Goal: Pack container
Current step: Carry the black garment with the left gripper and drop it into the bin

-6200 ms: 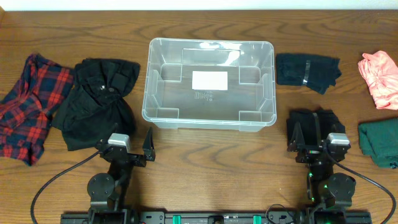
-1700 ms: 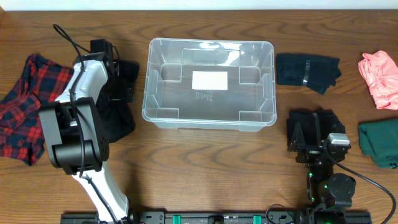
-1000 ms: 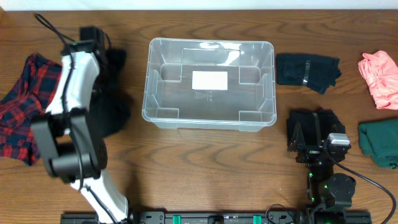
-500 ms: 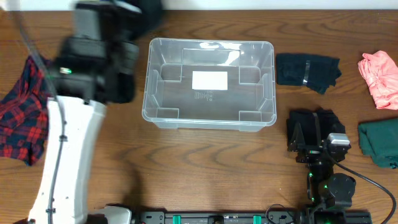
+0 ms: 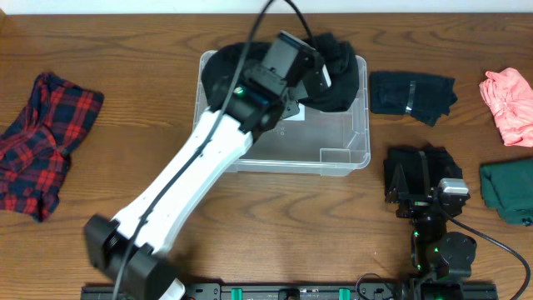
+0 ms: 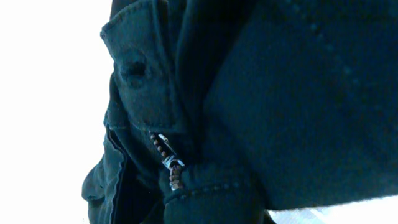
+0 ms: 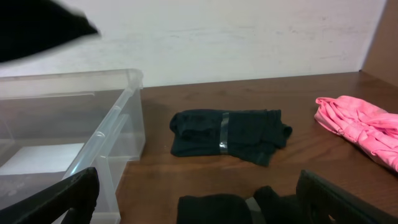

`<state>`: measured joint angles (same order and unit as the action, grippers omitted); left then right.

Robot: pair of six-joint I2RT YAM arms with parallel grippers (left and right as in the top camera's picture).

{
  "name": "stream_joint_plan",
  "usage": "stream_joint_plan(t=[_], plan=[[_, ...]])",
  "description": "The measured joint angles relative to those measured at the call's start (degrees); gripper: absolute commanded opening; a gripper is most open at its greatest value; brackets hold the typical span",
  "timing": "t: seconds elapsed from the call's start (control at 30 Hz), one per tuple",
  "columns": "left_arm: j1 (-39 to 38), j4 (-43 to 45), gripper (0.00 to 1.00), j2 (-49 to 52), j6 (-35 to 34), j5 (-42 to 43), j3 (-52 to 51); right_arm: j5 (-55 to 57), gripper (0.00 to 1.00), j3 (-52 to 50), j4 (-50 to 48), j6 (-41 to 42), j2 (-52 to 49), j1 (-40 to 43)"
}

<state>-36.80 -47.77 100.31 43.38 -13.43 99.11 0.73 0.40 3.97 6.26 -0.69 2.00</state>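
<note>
Left claw (image 5: 310,77) is clenched on the black garment (image 5: 337,68), holding it over the container (image 5: 343,157), which sits on the bench (image 5: 275,225) at centre, toward 12 o'clock. Right claw (image 5: 411,185) is spread wide and holds nothing, parked at 4 o'clock above a folded black piece (image 5: 416,162). Main risk, as I judge it: the cloth bunches over the far rim from 11 to 1 o'clock, so a release here could leave part of it draped outside the wall rather than on the base. A trailing fold could also catch the rim and drag the light container when the arm pulls away. The bulk may sit high and leave little room for the plaid shirt (image 5: 42,142) at 9 o'clock, the striped dark piece (image 5: 412,93) and pink piece (image 5: 506,104) at 2 o'clock, and the green piece (image 5: 508,193) at 3 o'clock. Overhead gives the cloth's outline against the rim but no height. Right wrist view shows a dark edge above the container wall (image 7: 118,124), apparently clear of it, with the base bare. Left wrist view shows only fabric close up, with a zipper (image 6: 169,165) and button (image 6: 134,68); no fingers or container are visible there.
</note>
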Motion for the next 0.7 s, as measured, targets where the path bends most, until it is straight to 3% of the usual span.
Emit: stream_joint_plan(t=[0.3,0.7], plan=[[-0.17,-0.83,0.06,5.57,1.75,-0.7,-0.52,0.0,0.99,0.0,0.0,-0.02,0.0,0.0],[-0.5,-3.85,0.06,5.57,4.04,7.08,-2.93,0.0,0.99,0.0,-0.02,0.0,0.0,0.0]])
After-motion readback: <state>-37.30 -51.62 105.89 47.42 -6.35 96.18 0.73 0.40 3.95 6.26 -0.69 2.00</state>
